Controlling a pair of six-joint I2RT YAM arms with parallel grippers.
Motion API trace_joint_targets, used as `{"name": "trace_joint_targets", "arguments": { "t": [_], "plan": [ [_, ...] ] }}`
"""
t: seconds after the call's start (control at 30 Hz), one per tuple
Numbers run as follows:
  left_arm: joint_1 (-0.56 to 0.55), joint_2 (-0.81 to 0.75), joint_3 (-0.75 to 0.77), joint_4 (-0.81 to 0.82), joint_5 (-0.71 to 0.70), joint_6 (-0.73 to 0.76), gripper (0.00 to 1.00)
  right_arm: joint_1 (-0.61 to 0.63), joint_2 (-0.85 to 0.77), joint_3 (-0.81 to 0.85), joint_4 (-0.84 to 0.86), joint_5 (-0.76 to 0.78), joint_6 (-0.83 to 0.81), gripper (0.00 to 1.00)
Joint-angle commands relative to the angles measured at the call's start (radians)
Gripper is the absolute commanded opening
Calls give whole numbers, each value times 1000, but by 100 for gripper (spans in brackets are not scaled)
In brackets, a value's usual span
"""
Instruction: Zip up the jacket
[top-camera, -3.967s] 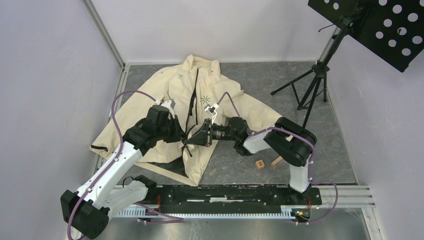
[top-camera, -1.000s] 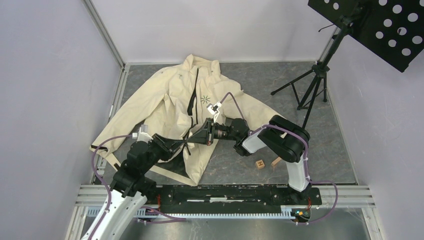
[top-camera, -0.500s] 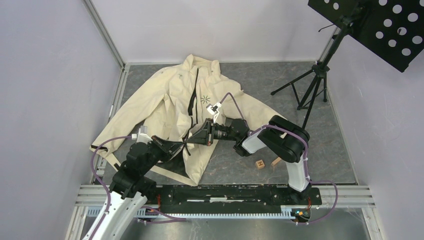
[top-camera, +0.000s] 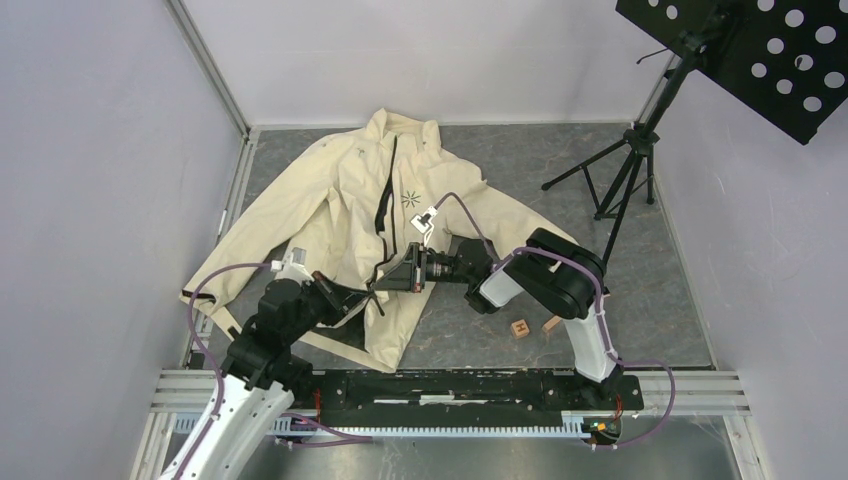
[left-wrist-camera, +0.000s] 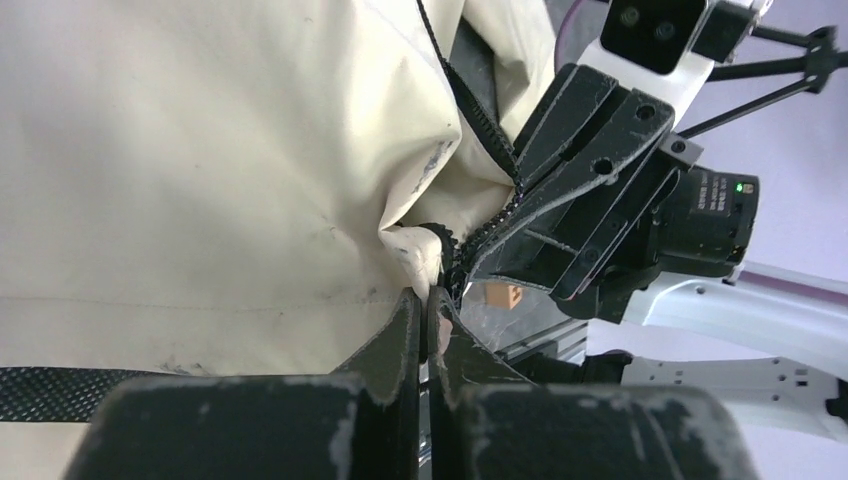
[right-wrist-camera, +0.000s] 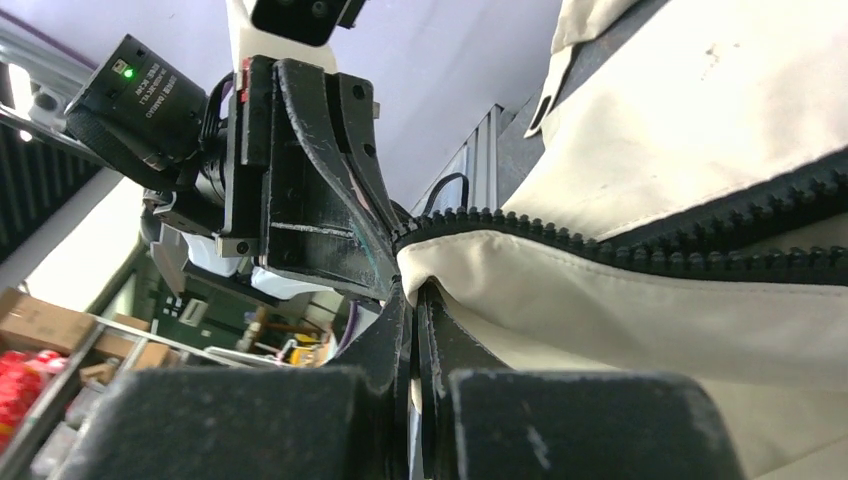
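Note:
The cream jacket lies spread on the grey floor, its dark zipper open down the lower front. My left gripper and right gripper meet tip to tip at the bottom of the front opening. In the left wrist view the left gripper is shut on the cream corner beside the zipper teeth. In the right wrist view the right gripper is shut on the other cream edge just under its zipper teeth. The zipper slider is not visible.
A music stand's black tripod stands at the back right. Two small wooden blocks lie on the floor by the right arm's base. A metal rail runs along the near edge. Walls close in the left and back.
Since 4 s ago the left arm has pulled back toward its base. Over the last second the left gripper has closed and the right has stayed shut at the hem, and both shift only slightly.

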Motion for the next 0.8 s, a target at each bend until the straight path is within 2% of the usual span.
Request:
{"name": "trace_joint_targets", "arguments": {
  "t": [0.0, 0.33, 0.63, 0.77],
  "plan": [
    [-4, 61, 46, 3, 155, 135, 2, -10, 23, 51, 213, 63, 116, 0],
    [-18, 170, 58, 18, 222, 188, 2, -23, 45, 48, 274, 152, 213, 0],
    [-62, 218, 70, 1, 209, 197, 2, -34, 55, 52, 245, 256, 214, 0],
    [-97, 235, 82, -19, 161, 197, 2, -31, 38, 57, 217, 287, 203, 0]
  ]
}}
